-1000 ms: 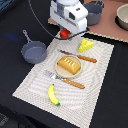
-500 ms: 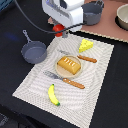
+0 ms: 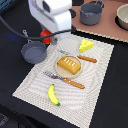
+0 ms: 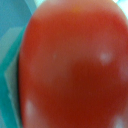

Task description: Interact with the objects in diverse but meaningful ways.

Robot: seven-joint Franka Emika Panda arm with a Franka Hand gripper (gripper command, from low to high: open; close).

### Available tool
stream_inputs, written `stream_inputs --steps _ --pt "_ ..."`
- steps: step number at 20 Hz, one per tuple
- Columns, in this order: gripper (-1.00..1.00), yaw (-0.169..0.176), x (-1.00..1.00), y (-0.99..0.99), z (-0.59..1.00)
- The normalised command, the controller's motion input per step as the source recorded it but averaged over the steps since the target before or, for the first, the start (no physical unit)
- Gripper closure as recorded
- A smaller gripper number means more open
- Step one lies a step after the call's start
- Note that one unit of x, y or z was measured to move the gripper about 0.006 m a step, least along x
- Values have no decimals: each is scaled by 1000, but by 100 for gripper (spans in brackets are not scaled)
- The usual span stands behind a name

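My gripper (image 3: 49, 31) hangs over the back left of the striped mat, and the red tomato (image 3: 45, 36) sits right under it between the fingers. The tomato (image 4: 70, 65) fills the wrist view, but one finger shows at the left edge there. The tomato has travelled with the gripper, so the gripper looks shut on it. The golden-brown bread loaf (image 3: 69, 64) lies on the round tan plate (image 3: 59, 73) mid-mat. The yellow cheese wedge (image 3: 86, 45) lies at the mat's back. The yellow banana (image 3: 52, 95) with a green tip lies near the front.
A grey pan (image 3: 34, 52) stands just below the tomato at the exterior view's left. An orange-handled knife (image 3: 84, 58) and fork (image 3: 67, 80) flank the plate. A grey pot (image 3: 91, 13) and a bowl (image 3: 122, 16) stand at the back right.
The gripper has moved towards the exterior view's left and a little forward, and the tomato has moved with it, now close to the grey pan.
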Motion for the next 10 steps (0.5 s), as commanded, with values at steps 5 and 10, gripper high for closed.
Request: stream_inputs --steps 5,10 --pt "100 -57 -20 -780 -160" --pt "100 -101 21 -490 -195"
